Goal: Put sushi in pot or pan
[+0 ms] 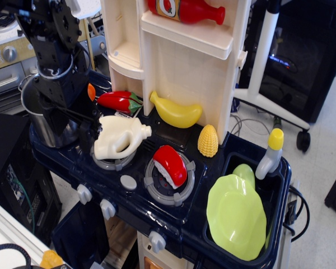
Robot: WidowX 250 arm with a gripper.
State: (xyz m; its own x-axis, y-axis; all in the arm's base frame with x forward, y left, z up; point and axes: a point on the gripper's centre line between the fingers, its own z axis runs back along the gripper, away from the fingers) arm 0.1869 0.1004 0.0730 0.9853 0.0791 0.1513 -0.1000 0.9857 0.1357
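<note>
The sushi [169, 165], glossy red over a white base, lies tilted on the round grey burner [169, 180] at the lower centre of the frame, on the dark blue counter [213, 219] of a toy kitchen. Just left of it a white jug [120, 138] rests on its side over a second burner. Right of the sushi stands a yellow corn cob [208, 140]; above it lie a yellow banana [176, 112] and a red chili pepper [119, 101] against the cream back wall. At the far left sits the shiny steel pot [39, 120], well apart from the sushi. The black hand [60, 112] hangs at the pot, partly in front of it; whether its fingers are open or closed cannot be told. In the sink at lower right leans a green plate [236, 217], beside a grey faucet [270, 154] with a yellow cap. A red ketchup bottle [186, 10] lies on the top shelf.
</note>
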